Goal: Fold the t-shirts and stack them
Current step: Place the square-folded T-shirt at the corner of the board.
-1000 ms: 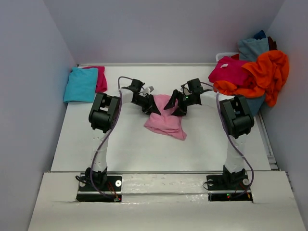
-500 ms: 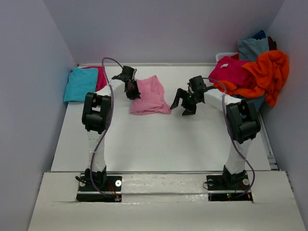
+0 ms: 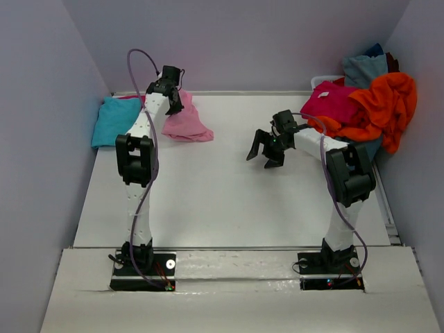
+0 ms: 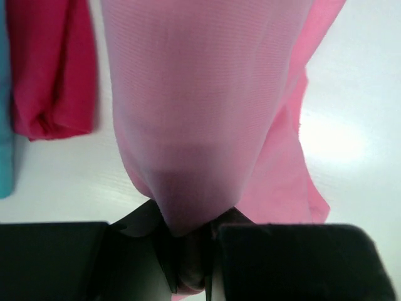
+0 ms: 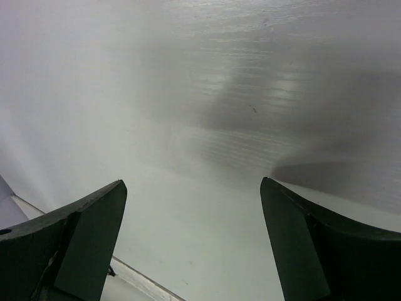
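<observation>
My left gripper is pinched narrow on the light pink shirt at the far left of the table. The left wrist view shows the cloth bunched between the jaws and hanging down in a fat fold, with its lower edge trailing on the surface. The pink shirt sits just beside the stack, where the turquoise shirt lies flat on the folded magenta shirt, only an edge of the magenta showing from above. I judge two shirts done and stacked. The pink one is third and looks gathered, maybe folded, though I can't tell how neat it is while it hangs. It is not on the stack yet, so it needs placing on the turquoise, releasing, and probably a tidy. My right gripper is spread wide and holds nothing, hovering over bare table mid-right, with only white surface between its fingers. The heap at far right is untouched: the orange shirt, another magenta shirt and the grey-blue shirt, all crumpled. So at least three are left to fold, and the task is well under half done by my count.
</observation>
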`<state>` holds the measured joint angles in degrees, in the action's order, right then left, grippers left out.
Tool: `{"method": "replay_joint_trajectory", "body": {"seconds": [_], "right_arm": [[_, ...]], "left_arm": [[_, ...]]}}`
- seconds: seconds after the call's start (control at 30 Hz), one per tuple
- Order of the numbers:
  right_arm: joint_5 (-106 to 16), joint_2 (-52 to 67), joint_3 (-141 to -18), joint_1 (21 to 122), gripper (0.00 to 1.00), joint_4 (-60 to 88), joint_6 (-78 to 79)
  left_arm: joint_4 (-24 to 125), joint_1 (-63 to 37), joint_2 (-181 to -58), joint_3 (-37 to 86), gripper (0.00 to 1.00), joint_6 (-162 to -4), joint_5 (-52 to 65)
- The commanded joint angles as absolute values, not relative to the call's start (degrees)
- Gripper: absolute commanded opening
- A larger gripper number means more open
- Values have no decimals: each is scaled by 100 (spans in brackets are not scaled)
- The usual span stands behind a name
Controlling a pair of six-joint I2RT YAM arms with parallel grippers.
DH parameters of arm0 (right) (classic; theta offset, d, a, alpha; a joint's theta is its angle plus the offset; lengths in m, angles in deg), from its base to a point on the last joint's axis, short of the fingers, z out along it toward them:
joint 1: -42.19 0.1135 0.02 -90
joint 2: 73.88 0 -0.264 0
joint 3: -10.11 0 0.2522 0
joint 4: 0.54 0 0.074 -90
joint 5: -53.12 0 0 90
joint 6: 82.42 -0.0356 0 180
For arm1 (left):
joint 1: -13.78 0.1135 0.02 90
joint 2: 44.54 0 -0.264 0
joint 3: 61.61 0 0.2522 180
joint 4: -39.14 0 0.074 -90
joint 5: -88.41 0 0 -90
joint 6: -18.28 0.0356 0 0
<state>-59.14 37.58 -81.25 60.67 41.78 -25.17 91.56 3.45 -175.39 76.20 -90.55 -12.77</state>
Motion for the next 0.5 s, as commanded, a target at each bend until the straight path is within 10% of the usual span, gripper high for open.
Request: {"method": "replay_joint_trajectory", "body": {"seconds": [0.0, 0.47], "right_arm": [[-5754, 3712, -8108, 6118, 93, 4328, -2310], [-5771, 3651, -7818, 6118, 93, 4337, -2116]], "left_arm": [[9720, 551, -17760, 8503, 5, -9087, -1935], [9377, 1431, -17304, 7634, 6, -9554, -1873]]}}
